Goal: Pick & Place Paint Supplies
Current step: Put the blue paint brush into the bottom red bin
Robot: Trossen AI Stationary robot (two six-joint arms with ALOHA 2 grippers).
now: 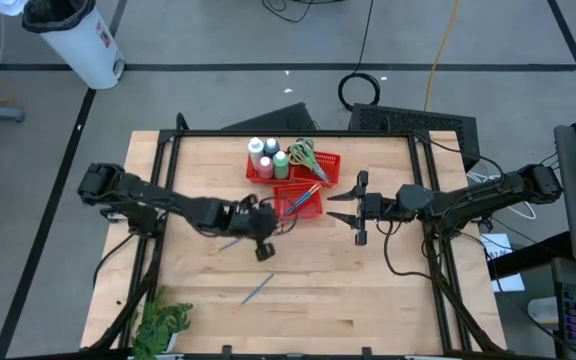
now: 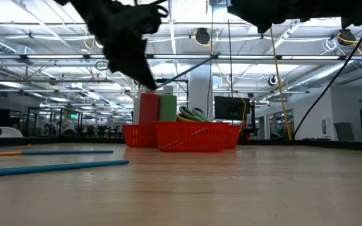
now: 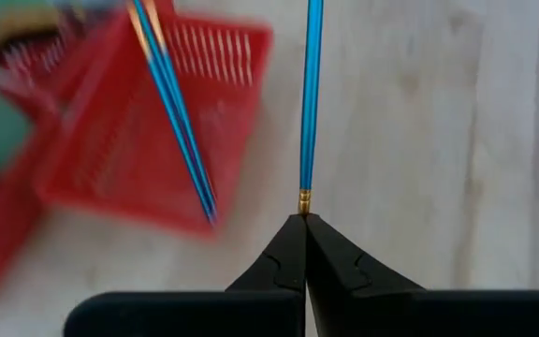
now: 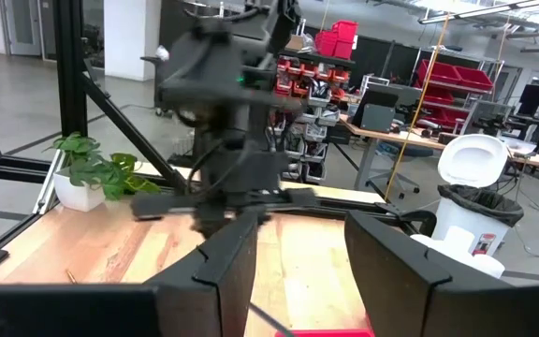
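Note:
My left gripper [image 1: 268,218] is shut on a thin blue brush [image 3: 312,94] just left of the front red basket [image 1: 306,208], which holds blue and orange brushes [image 3: 176,122]. The back red basket [image 1: 330,160] holds white-capped bottles [image 1: 264,155] and green-handled scissors [image 1: 303,153]. Two more brushes lie flat on the table, one [image 1: 258,288] near the middle front and one [image 1: 226,243] under the left arm. My right gripper [image 1: 354,207] is open and empty, right of the baskets. My left gripper pinches the blue brush at its gold ferrule end [image 3: 302,198] between the two fingertips. The brush sticks out sideways from the fingers, at a steep angle to them. In the low view the brush [image 2: 181,74] is lifted clear of the table, slanting upward.
A green leafy plant [image 1: 163,325] stands at the table's near left corner. The baskets [image 2: 190,135] stand at the far middle. Bare wood lies in the near right part of the table. A black frame runs along the table's edges.

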